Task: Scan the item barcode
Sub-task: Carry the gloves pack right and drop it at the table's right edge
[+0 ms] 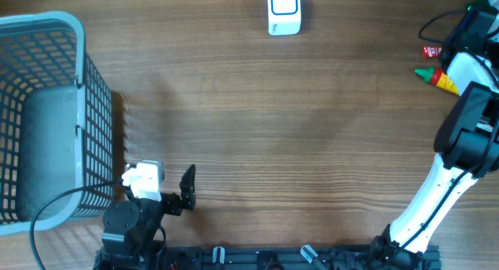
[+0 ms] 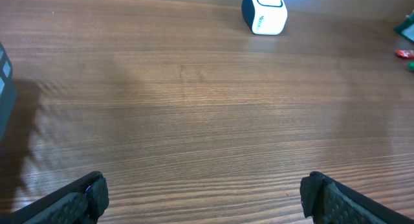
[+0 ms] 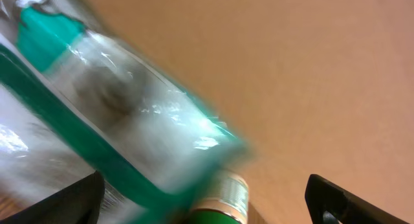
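Note:
The white and blue barcode scanner stands at the table's far edge, and the left wrist view shows the scanner far ahead. Items lie at the far right: a green-capped yellow bottle and a small red item. My right gripper is open just over a blurred teal and clear packet and the green-capped bottle, holding nothing. In the overhead view its jaws are out of the picture. My left gripper is open and empty near the front left.
A blue-grey mesh basket stands at the left edge of the table, and its dark corner shows in the left wrist view. Bare wood lies between the basket, the scanner and the items at the right.

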{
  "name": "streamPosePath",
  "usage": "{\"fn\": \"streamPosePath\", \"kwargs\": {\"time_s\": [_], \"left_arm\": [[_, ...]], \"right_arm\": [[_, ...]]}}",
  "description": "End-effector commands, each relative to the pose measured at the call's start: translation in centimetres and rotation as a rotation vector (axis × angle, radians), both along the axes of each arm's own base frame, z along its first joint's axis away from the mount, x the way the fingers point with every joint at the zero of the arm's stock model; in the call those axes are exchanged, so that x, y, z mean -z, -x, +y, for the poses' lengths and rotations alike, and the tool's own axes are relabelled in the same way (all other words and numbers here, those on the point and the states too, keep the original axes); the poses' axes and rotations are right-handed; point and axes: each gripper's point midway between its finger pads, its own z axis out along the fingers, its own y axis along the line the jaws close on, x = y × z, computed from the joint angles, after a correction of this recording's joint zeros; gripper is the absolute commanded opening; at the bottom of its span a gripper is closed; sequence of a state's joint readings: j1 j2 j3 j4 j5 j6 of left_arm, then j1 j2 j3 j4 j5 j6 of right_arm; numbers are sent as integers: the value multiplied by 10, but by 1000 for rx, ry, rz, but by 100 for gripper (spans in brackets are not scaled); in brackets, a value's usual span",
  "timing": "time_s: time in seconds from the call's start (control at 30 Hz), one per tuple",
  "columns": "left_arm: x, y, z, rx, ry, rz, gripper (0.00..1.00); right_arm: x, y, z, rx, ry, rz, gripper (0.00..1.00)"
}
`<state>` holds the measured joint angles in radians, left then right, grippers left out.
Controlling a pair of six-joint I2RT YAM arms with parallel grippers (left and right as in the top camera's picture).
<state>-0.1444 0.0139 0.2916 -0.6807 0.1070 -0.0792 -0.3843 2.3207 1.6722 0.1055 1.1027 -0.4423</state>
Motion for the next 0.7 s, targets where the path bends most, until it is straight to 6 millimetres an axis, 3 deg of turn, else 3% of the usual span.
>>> {"fn": "streamPosePath", "kwargs": {"time_s": [0.0, 0.07, 0.17, 0.23, 0.3, 0.37, 0.43, 0.57, 0.67], "left_arm": [[-2, 0, -3, 24, -10, -15, 100], [-2, 0, -3, 24, -10, -16, 100], [-2, 0, -3, 24, -10, -15, 100], [-2, 0, -3, 24, -10, -15, 100], [-2, 0, -3, 24, -10, -15, 100], [-2, 0, -3, 24, -10, -16, 100], [-2, 0, -3, 24, -10, -16, 100], [-2, 0, -3, 24, -10, -15, 100], [-2, 0, -3, 24, -10, -16, 100]], "right_arm": [[-52, -7, 24, 14, 83, -76, 100], [-89, -22, 52, -55, 94, -156, 100], [-163, -45, 111, -242, 91, -315, 100], [-215, -54, 159, -403, 78, -418, 100], [-277, -51, 231, -643, 40, -514, 100], [-319, -31, 284, -794, 12, -568, 100], [-362, 6, 331, -915, -11, -634, 100], [-405, 75, 378, -1053, -98, -739, 100], [-421, 131, 389, -1122, -216, -825, 100]]}}
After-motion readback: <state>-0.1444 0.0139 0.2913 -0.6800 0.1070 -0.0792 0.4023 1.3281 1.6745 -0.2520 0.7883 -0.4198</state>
